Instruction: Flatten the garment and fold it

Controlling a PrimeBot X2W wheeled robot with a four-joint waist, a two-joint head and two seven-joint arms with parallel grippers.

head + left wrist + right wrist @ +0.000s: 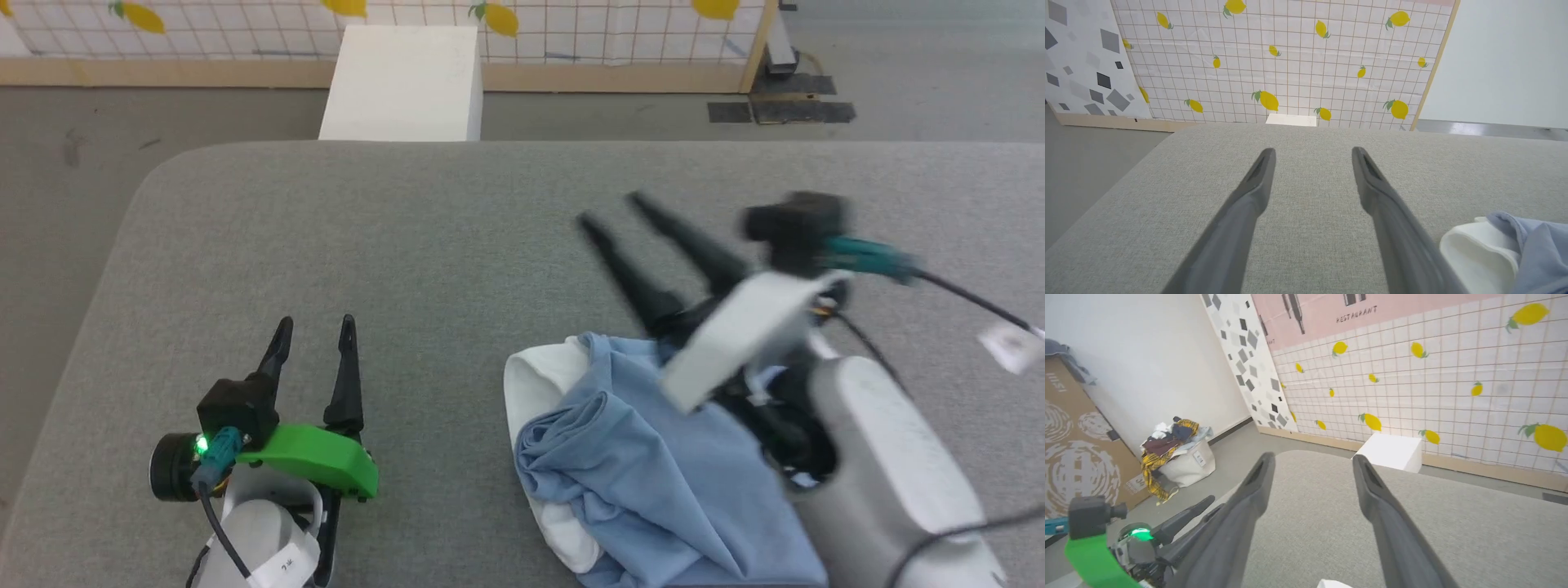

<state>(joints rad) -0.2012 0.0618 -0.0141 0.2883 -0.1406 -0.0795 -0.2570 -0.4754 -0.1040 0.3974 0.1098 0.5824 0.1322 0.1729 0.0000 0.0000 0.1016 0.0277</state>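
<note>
Crumpled in a heap on the grey bench (408, 245), near the front edge and right of the middle: the garment (653, 457), light blue folds over a white inner layer peeking out along the left side. Just beyond its far edge, the right claw (610, 209), motion-blurred, fingers spread wide and pointing up-left, pinching nothing, with the wrist above the cloth. Well apart to the left, the left claw (316, 322), likewise spread and empty, low over bare bench. Seen from the left wrist, a white roll of the cloth with blue behind it at the lower right corner. Past the bench, a white box (400, 82) on the floor before a lemon-patterned wall (571, 37).
</note>
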